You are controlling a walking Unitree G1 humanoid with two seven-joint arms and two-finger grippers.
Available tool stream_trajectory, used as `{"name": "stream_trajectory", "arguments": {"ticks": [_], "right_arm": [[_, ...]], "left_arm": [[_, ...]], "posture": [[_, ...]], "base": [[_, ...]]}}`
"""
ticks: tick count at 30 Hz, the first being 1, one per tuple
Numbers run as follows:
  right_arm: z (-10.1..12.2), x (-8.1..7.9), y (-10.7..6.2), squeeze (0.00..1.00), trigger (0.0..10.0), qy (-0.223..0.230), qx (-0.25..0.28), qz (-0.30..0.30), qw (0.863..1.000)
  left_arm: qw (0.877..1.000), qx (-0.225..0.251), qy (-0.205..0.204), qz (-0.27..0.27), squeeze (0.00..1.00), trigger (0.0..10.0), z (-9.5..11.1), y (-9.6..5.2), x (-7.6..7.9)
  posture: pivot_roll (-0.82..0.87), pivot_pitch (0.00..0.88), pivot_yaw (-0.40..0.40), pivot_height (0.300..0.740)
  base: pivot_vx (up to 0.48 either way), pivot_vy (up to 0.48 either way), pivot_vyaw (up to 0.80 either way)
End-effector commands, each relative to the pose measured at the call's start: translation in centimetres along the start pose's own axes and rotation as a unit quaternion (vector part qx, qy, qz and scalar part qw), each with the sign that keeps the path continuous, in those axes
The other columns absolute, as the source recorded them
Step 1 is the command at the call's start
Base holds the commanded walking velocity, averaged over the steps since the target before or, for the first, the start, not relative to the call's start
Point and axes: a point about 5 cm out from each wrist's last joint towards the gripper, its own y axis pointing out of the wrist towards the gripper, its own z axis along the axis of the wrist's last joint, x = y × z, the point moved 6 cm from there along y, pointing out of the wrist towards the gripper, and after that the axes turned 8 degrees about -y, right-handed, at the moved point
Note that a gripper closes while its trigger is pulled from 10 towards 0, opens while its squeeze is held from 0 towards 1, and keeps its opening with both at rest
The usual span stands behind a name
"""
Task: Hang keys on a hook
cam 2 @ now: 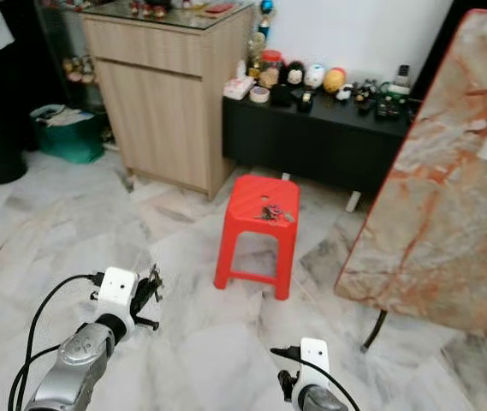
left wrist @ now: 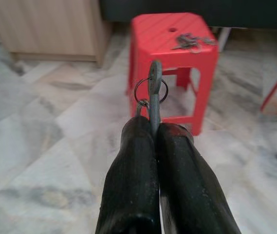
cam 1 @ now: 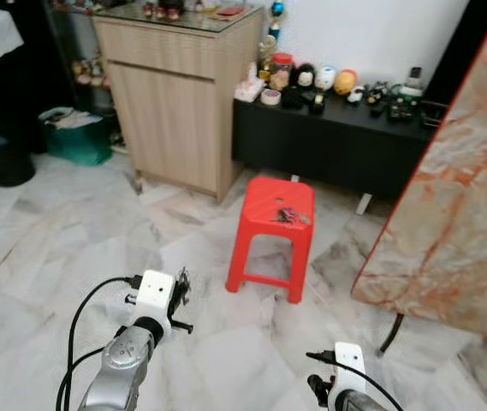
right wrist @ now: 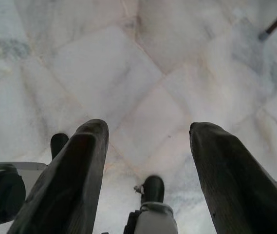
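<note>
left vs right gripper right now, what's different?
The left gripper has its fingers pressed together on a key with a ring; the right gripper has its fingers spread apart with nothing between them. The left gripper points toward the red stool, where more keys lie; the right gripper points down at the marble floor. Both have two long black fingers.

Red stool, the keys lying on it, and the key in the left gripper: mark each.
red stool [cam 1: 264,199]: left eye view, bare part of the seat.
keys on the stool [cam 1: 287,216]: left eye view, middle of the bunch.
held key [left wrist: 154,87]: left wrist view, blade above the shut fingers [left wrist: 133,161].
</note>
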Motion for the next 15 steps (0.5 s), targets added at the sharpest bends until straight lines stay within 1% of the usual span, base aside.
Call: {"name": "stream_trajectory", "arguments": {"ticks": [1, 2, 3, 5, 8, 12, 14, 15], "right_arm": [[-0.5, 0.7, -0.1, 0.00, 10.0, 0.003, -0.008, -0.009, 1.000], [-0.5, 0.7, -0.1, 0.00, 10.0, 0.002, -0.009, -0.009, 1.000], [-0.5, 0.7, -0.1, 0.00, 10.0, 0.005, -0.006, -0.008, 1.000], [-0.4, 0.8, -0.1, 0.00, 10.0, 0.012, -0.002, -0.008, 1.000], [-0.7, 0.8, -0.1, 0.00, 10.0, 0.010, -0.005, -0.006, 1.000], [-1.0, 0.9, -0.2, 0.00, 10.0, 0.009, -0.007, -0.006, 1.000], [-1.1, 0.9, -0.2, 0.00, 10.0, 0.005, -0.008, -0.005, 1.000], [-1.1, 1.0, -0.2, 0.00, 10.0, 0.007, -0.008, -0.005, 1.000]], "left_arm": [[1.000, 0.022, 0.000, -0.007, 0.00, 10.0, 1.3, 0.1, 0.5], [1.000, 0.024, -0.001, -0.008, 0.00, 10.0, 1.3, 0.1, 0.5], [0.999, 0.033, -0.019, -0.018, 0.00, 10.0, 1.8, -0.1, 0.9], [0.999, 0.039, -0.024, -0.021, 0.00, 10.0, 2.0, -0.2, 1.0], [0.999, 0.039, -0.021, -0.018, 0.00, 10.0, 2.1, -0.4, 1.0], [0.999, 0.036, -0.015, -0.025, 0.00, 10.0, 2.1, -0.3, 1.6], [0.999, 0.043, -0.011, -0.030, 0.00, 10.0, 2.4, -0.3, 1.8], [0.999, 0.047, -0.010, -0.026, 0.00, 10.0, 2.5, -0.3, 1.8]], "posture": [[0.07, 0.000, -0.093, 0.740], [0.07, 0.000, -0.093, 0.740], [0.07, 0.000, -0.091, 0.740], [0.07, 0.000, -0.091, 0.740], [0.06, 0.000, -0.080, 0.740], [0.06, 0.000, -0.076, 0.740], [0.05, 0.000, -0.071, 0.740], [0.05, 0.000, -0.068, 0.740]], "base": [[0.000, 0.000, -0.76], [0.000, 0.000, -0.76], [0.000, 0.000, -0.76], [0.000, 0.000, -0.76], [0.000, 0.000, -0.76], [0.000, 0.000, -0.76], [0.000, 0.000, -0.76], [0.000, -0.334, -0.75]]}}
